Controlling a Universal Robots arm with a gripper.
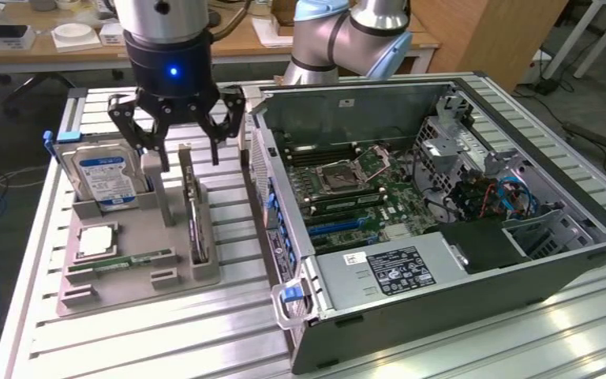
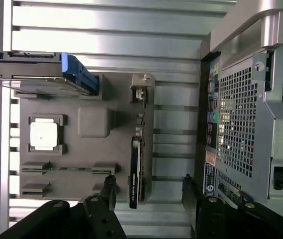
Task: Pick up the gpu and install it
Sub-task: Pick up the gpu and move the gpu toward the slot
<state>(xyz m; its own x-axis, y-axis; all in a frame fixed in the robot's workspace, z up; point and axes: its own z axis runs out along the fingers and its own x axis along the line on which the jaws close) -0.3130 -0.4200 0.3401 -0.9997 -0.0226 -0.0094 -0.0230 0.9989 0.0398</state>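
The gpu (image 1: 195,215) is a thin dark card with a silvery metal end. It stands on edge in a slot at the grey holder tray's (image 1: 135,286) side nearest the case. In the wrist view the gpu (image 2: 137,167) appears edge-on on the tray (image 2: 96,122). My gripper (image 1: 180,147) hangs above the card, open, with one finger on each side of the card's line and nothing between them. From the wrist, my gripper (image 2: 148,183) straddles the card with a wide gap, not touching it.
A silver hard drive (image 1: 105,178) with a blue-white label stands in the tray beside the gripper. A CPU (image 1: 95,239) and a green memory stick (image 1: 124,260) lie in the tray. The open computer case (image 1: 440,221) sits close on the exterior view's right, motherboard exposed.
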